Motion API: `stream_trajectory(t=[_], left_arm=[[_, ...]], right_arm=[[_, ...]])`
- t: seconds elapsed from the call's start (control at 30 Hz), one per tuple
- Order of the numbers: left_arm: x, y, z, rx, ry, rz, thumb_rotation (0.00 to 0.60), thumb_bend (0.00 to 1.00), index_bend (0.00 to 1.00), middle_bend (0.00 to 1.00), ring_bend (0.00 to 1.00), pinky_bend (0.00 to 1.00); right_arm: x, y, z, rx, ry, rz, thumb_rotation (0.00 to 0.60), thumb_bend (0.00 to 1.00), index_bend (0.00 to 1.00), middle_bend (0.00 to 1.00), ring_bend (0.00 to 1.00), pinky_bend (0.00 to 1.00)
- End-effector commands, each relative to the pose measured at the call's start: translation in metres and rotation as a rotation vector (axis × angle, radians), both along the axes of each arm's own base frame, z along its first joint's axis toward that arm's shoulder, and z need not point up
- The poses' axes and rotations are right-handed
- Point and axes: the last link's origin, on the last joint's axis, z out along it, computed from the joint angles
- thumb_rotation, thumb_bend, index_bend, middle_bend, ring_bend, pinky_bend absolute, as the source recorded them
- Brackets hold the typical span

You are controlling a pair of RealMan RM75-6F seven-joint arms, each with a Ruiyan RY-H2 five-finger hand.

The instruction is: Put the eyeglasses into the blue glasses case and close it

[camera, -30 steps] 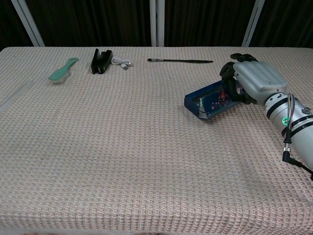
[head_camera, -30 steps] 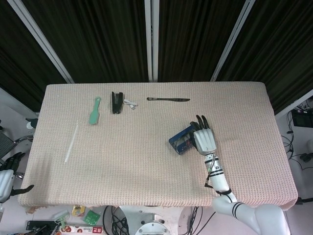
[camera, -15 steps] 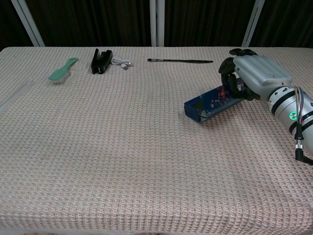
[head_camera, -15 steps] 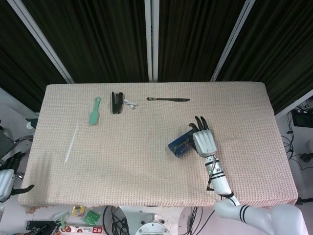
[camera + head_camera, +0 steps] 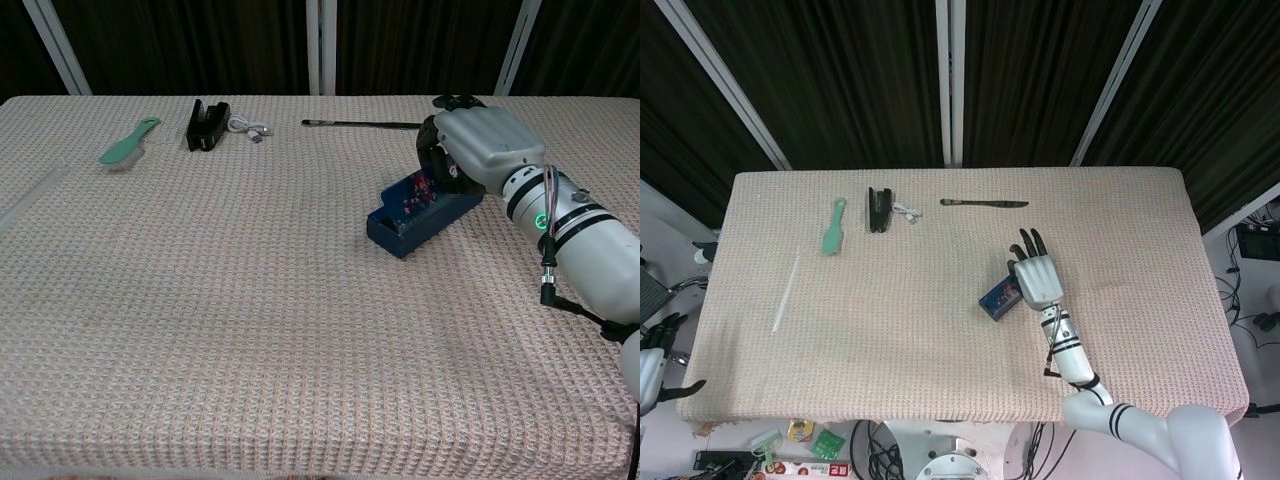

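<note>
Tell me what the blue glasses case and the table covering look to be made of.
Blue glasses case: probably hard plastic or a stiff shell, judging by its straight edges and boxy form; the finish is hard to judge.
Table covering: woven fabric, matte beige-pink, shown by its regular waffle texture and the way it drapes over the table's edge.

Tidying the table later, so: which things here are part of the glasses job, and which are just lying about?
Job: blue case, right hand gripping it.

Lying about: green brush, black clip, white cable, black paintbrush, white stick.
</note>
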Motion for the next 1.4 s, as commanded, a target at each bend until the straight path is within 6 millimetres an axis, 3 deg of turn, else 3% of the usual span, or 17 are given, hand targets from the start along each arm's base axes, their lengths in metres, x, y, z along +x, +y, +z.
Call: stream_trajectory(t=[0.03, 0.4, 0.43, 0.53, 0.57, 0.63, 1.23, 1.4], left_arm=[[-0.001, -0.001, 0.000, -0.001, -0.002, 0.005, 0.600, 0.00, 0.08, 0.03, 0.08, 0.24], [-0.004, -0.003, 0.000, -0.004, -0.005, 0.009, 0.600, 0.00, 0.08, 0.03, 0.08, 0.24], [-0.004, -0.003, 0.000, -0.005, -0.005, 0.009, 0.600, 0.00, 0.08, 0.03, 0.08, 0.24], [-0.004, -0.003, 0.000, -0.005, -0.005, 0.010, 0.600, 0.00, 0.08, 0.03, 0.08, 0.24], [-0.004, -0.003, 0.000, -0.005, -0.005, 0.011, 0.600, 0.00, 0.08, 0.03, 0.08, 0.24], [-0.004, -0.003, 0.000, -0.006, -0.004, 0.012, 0.600, 0.00, 0.08, 0.03, 0.08, 0.24], [-0.003, -0.003, 0.001, -0.007, -0.004, 0.015, 0.600, 0.00, 0.08, 0.03, 0.08, 0.24], [-0.002, -0.002, 0.002, -0.004, -0.004, 0.011, 0.600, 0.00, 0.08, 0.03, 0.08, 0.24]], right_arm=[[0.004, -0.002, -0.007, -0.002, -0.001, 0.030, 0.600, 0.70, 1.00, 0.28, 0.02, 0.00], [0.006, -0.006, -0.019, 0.003, -0.054, 0.050, 0.600, 0.67, 0.97, 0.29, 0.02, 0.00], [0.006, -0.007, -0.021, 0.009, -0.058, 0.046, 0.600, 0.65, 0.87, 0.26, 0.02, 0.00], [0.005, -0.008, -0.027, 0.061, -0.068, 0.034, 0.600, 0.52, 0.25, 0.06, 0.00, 0.00], [0.005, -0.008, -0.028, 0.070, -0.069, 0.032, 0.600, 0.48, 0.11, 0.02, 0.00, 0.00], [0.007, -0.009, -0.028, 0.076, -0.082, 0.038, 0.600, 0.43, 0.00, 0.00, 0.00, 0.00], [0.012, -0.009, -0.022, 0.059, -0.159, 0.124, 0.600, 0.36, 0.00, 0.00, 0.00, 0.00], [0.012, -0.010, -0.012, 0.015, -0.181, 0.142, 0.600, 0.36, 0.00, 0.00, 0.00, 0.00]])
